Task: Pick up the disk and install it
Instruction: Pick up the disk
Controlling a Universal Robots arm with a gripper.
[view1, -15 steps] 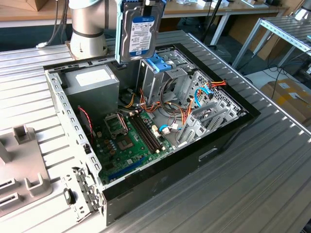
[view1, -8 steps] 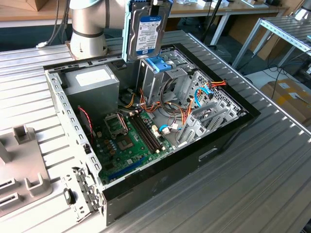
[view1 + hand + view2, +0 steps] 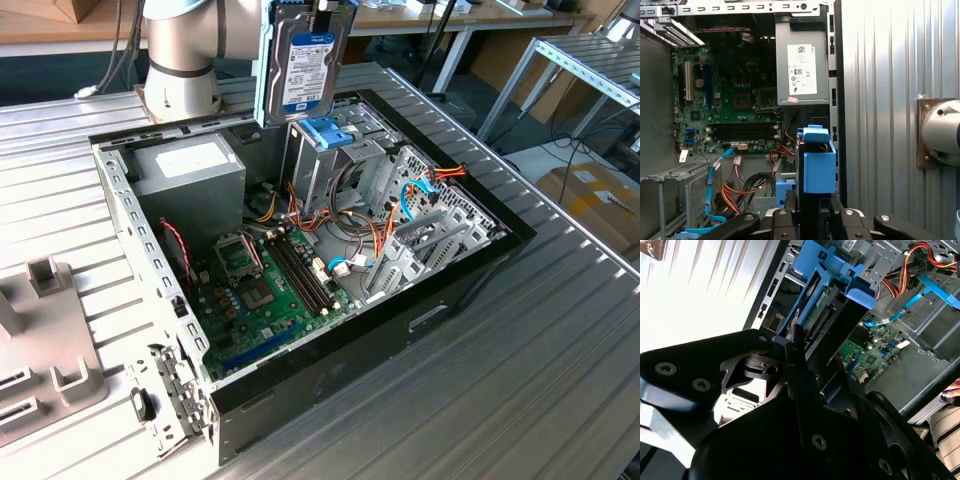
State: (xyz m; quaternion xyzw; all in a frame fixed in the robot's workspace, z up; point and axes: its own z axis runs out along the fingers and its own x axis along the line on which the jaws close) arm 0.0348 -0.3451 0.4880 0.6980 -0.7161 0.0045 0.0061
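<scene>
Now gripper (image 3: pixel 812 215), jaws closed on disk (image 3: pixel 308 60), holds it upright above PC case (image 3: pixel 470 285), ribbed alu table (image 3: pixel 540 380).

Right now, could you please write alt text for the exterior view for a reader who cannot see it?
The disk hangs upright just above the blue-topped drive cage inside an open computer case lying on a ribbed metal table.

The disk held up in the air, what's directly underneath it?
Below the disk stands the metal drive cage with its blue top, in the open computer case. The cage's inside is covered.
</scene>
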